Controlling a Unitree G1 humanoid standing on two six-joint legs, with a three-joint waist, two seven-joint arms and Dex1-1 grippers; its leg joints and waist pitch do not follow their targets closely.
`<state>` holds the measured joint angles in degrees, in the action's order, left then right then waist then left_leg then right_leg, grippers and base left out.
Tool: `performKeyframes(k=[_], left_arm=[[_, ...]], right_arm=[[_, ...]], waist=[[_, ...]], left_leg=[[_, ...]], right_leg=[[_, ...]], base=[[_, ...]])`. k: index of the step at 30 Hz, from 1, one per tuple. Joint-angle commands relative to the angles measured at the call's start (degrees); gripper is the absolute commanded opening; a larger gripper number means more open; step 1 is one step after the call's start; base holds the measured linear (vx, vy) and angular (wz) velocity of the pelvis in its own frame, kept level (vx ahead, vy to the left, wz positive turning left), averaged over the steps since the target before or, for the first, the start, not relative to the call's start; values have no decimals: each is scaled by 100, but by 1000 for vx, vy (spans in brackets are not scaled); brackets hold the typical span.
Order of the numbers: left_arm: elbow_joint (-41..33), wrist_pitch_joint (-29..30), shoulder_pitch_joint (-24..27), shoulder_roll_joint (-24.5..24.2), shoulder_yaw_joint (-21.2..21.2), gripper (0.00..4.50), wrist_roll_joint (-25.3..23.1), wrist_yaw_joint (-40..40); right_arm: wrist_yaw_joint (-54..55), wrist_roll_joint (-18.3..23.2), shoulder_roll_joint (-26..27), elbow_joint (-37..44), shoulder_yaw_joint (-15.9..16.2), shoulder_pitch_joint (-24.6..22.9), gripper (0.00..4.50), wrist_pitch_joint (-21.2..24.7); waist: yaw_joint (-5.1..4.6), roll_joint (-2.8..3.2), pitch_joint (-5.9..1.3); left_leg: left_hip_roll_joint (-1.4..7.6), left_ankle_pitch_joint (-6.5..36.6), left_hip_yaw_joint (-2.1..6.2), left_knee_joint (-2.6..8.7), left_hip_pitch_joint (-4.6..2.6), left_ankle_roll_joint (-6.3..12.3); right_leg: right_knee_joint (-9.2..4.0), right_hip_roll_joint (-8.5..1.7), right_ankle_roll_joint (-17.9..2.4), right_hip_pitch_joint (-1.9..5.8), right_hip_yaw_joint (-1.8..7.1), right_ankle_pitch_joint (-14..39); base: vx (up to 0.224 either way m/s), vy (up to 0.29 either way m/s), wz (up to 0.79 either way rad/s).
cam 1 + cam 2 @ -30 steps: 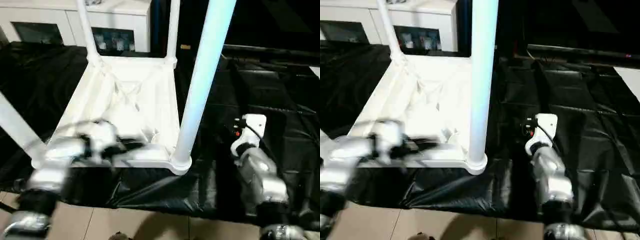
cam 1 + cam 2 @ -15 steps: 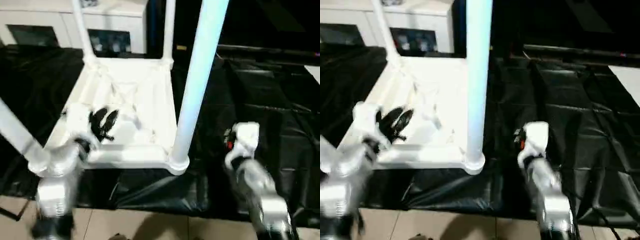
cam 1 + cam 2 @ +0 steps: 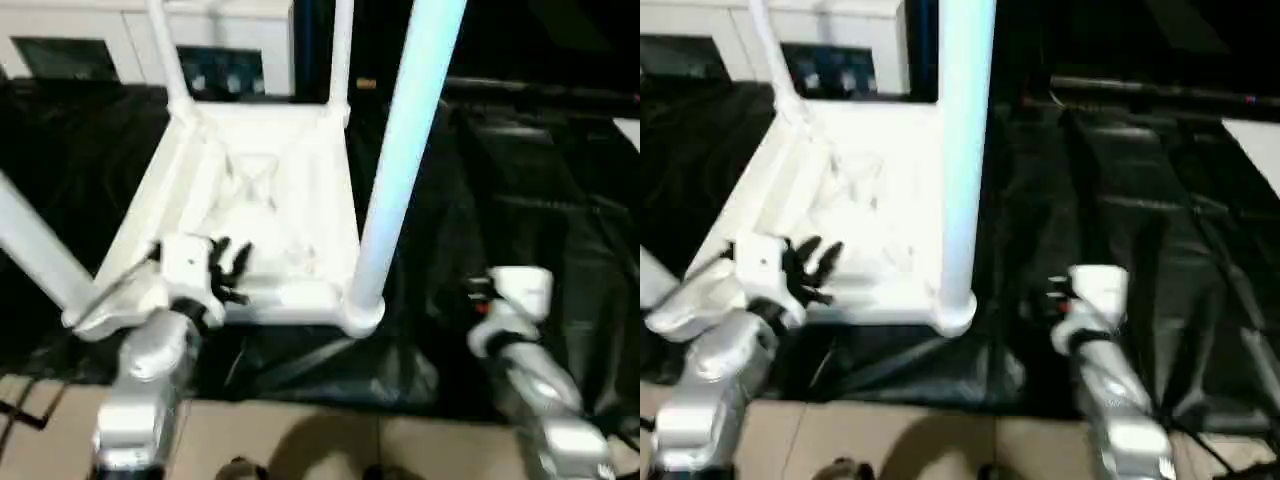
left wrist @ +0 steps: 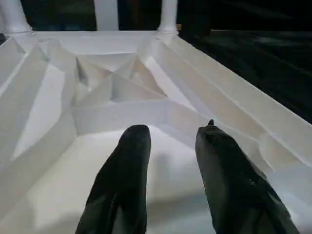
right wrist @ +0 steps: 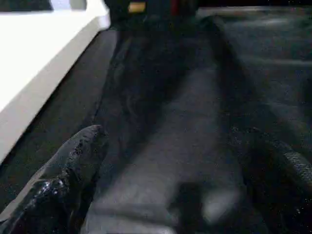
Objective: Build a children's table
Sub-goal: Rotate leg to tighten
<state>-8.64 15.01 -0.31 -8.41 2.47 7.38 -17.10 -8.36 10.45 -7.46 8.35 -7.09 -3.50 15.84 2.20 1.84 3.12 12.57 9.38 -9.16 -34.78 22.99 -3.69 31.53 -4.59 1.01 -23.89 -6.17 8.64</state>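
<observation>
**White tabletop inverted on black sheeting, both grippers empty**

White plastic tabletop (image 3: 262, 205) lies underside up on a black sheet (image 3: 520, 190), its ribs and cross-bracing exposed. Tube legs stand upright in the corner sockets: the near leg (image 3: 400, 150) beside the right arm, the slanting leg (image 3: 35, 255) at the corner on the left arm's side, and two far legs (image 3: 168, 55) beyond. A white cabinet (image 3: 120, 45) with glass-fronted doors stands behind the sheet.

Left gripper (image 4: 168, 134) hovers over the near rim of the tabletop, its two black fingers (image 4: 129, 161) partly apart with nothing between them; the ribbed underside lies directly ahead of and below the jaws, and the far legs rise beyond the fingertips.

Right gripper (image 5: 180, 141) hangs over the black sheet, jaws spread wide and holding nothing. Bare sheeting lies between and ahead of its fingers (image 5: 73, 165); the tabletop's edge runs off to the side of one finger, apart from it.
</observation>
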Motion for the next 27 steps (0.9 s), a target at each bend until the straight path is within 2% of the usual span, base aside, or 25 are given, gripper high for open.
performKeyframes(k=[1, 2, 3, 4, 5, 6, 7, 8, 9, 10, 11, 12, 13, 14, 16, 17, 18, 19, 20, 21, 22, 23, 24, 25, 27], left_arm=[[-139, 33, -4, -36, -118, 176, -11, -68], [-152, -51, 130, -69, -120, 176, -94, -27], [-147, -68, 205, -73, -67, 176, -92, 3], [-147, -68, 205, -73, -67, 176, -92, 3], [-152, -58, 253, -76, -32, 204, -81, 27], [-244, -165, 382, -87, 51, 204, -5, -4], [-269, -164, 399, -78, 60, 211, 16, -12], [-461, -147, 525, -9, 125, 217, 178, -76], [-461, -147, 525, -9, 125, 217, 178, -76], [-577, -47, 548, -11, 205, 247, 262, -81], [-685, -4, 602, -14, 221, 255, 256, -34], [-1028, 73, 867, -21, 232, 256, 274, 23], [-1028, 73, 867, -21, 232, 259, 274, 23], [-1212, 33, 1068, -5, 225, 259, 309, 45], [-1429, -173, 1406, 45, 250, 300, 298, 99], [-1488, -512, 1553, 82, 259, 300, 162, 167], [-1522, -749, 1643, 107, 264, 302, 59, 216], [-1522, -749, 1643, 107, 264, 332, 59, 216], [-1631, -1179, 1883, 331, 351, 332, -96, 498], [-1654, -1231, 1923, 367, 359, 332, -122, 546], [-1654, -1231, 1923, 367, 359, 348, -122, 546], [-1824, -1487, 2130, 462, 429, 352, -499, 876], [-1882, -1529, 2163, 472, 449, 360, -600, 953], [-1978, -1560, 2167, 488, 532, 371, -791, 1150], [-2084, -1522, 2135, 503, 616, 389, -946, 1341]], right_arm=[[-48, 70, -29, 183, -98, -96, 446, 58], [-139, 90, -45, 226, -28, -241, 446, 22], [-209, 100, -46, 267, 52, -324, 446, 14], [-209, 100, -46, 267, 52, -324, 446, 14], [-254, 107, -46, 302, 107, -379, 450, 17], [-363, 184, -23, 398, 221, -444, 450, 56], [-379, 195, -24, 409, 227, -450, 450, 62], [-504, 285, -38, 486, 266, -498, 450, 104], [-504, 285, -38, 486, 266, -498, 450, 104], [-578, 303, -53, 526, 331, -476, 450, 116], [-654, 332, -94, 576, 356, -487, 450, 141], [-988, 498, -251, 710, 449, -518, 450, 217], [-988, 498, -251, 710, 449, -518, 450, 217], [-1239, 572, -372, 769, 526, -546, 450, 206], [-1698, 757, -531, 833, 670, -551, 450, 183], [-1923, 889, -604, 849, 714, -543, 450, 240], [-2066, 984, -648, 858, 735, -535, 450, 287], [-2066, 984, -648, 858, 735, -535, 450, 287], [-2706, 1231, -955, 909, 858, -563, 450, 399], [-2804, 1266, -1007, 909, 870, -560, 450, 415], [-2804, 1266, -1007, 909, 870, -560, 450, 415], [-3194, 1433, -1256, 913, 863, -460, 450, 510], [-3236, 1471, -1296, 921, 838, -415, 450, 544], [-3392, 1559, -1375, 888, 837, -273, 450, 608], [-3547, 1617, -1453, 834, 856, -126, 450, 645]], waist=[[263, 169, -39], [415, 198, -75], [403, -130, -188], [290, -456, -216], [291, -378, -131], [415, -507, -236], [448, -424, -236], [364, -324, -224], [322, -189, -270], [263, -299, -244], [254, -221, -233], [233, -447, -218], [257, -380, -220], [244, -391, -227], [247, -415, -241], [236, -460, -221], [236, -460, -221], [255, -464, -245], [260, -560, -248], [285, -519, -246], [311, -505, -260], [294, -537, -271], [293, -550, -262], [274, -519, -285], [276, -540, -286]], left_leg=[[271, 5422, -53, 1226, 520, -311], [188, 5577, -291, 1325, 450, -326], [256, 4602, -298, 1054, 113, -216], [94, 3678, -195, 313, -300, -316], [-198, 1198, 151, -602, -224, 37], [-188, 378, 260, -201, 197, -11], [-65, 429, 230, 81, 62, -130], [-13, 1130, 201, 259, -206, -197], [63, 1857, 209, 379, -321, -240], [53, 2064, 186, 422, -271, -246], [68, 2257, 198, 522, -215, -302], [77, 2372, 171, 537, -225, -248], [78, 2303, 186, 554, -214, -223], [77, 2188, 156, 560, -198, -204], [74, 2059, 153, 577, -166, -199], [83, 2050, 161, 594, -135, -180], [83, 2050, 161, 594, -135, -180], [86, 2012, 148, 577, -183, -202], [92, 1997, 138, 569, -182, -138], [109, 2027, 153, 581, -169, -151], [117, 1853, 147, 577, -190, -125], [120, 1709, 147, 566, -181, -56], [116, 1641, 140, 570, -160, -39], [122, 1586, 133, 544, -192, -15], [107, 1493, 132, 536, -182, 4]], right_leg=[[990, 33, -234, 822, -194, 2191], [1097, 121, -282, 751, -160, 1883], [1128, -81, -10, 681, 504, 3136], [265, -327, 383, 154, 669, 5179], [-507, -934, 238, -4, 1141, 6810], [-174, -721, 200, 545, 916, 5281], [-30, -510, 42, 432, 820, 4157], [153, -161, -304, 213, 634, 2552], [133, -154, -598, 201, 659, 2029], [97, -161, -698, 252, 644, 1994], [68, -173, -736, 330, 605, 2036], [0, -205, -656, 344, 610, 2245], [2, -239, -627, 371, 618, 2260], [-64, -252, -545, 363, 634, 2285], [-93, -262, -430, 384, 632, 2185], [-111, -270, -376, 397, 636, 2122], [-111, -270, -376, 397, 636, 2122], [-112, -259, -366, 364, 643, 1900], [-122, -251, -386, 382, 641, 1802], [-109, -266, -400, 420, 637, 1668], [-86, -263, -428, 407, 640, 1356], [-64, -246, -450, 441, 627, 995], [-64, -253, -432, 452, 630, 916], [-52, -238, -442, 443, 627, 728], [-42, -244, -446, 455, 620, 645]], base=[[-59, 37, -12], [0, 0, 0], [6, -101, 5], [6, -101, 5], [36, -88, -18], [0, 0, 0], [0, 0, 0], [-34, -24, 24], [-104, -21, 22], [-104, -21, 22], [-54, 28, 1], [0, 0, 0], [0, 0, 0], [0, 0, 0], [0, 0, 0], [0, 0, 0], [0, 0, 0], [0, 0, 0], [0, 0, 0], [0, 0, 0], [0, 0, 0], [0, 0, 0], [0, 0, 0], [0, 0, 0], [0, 0, 0]])
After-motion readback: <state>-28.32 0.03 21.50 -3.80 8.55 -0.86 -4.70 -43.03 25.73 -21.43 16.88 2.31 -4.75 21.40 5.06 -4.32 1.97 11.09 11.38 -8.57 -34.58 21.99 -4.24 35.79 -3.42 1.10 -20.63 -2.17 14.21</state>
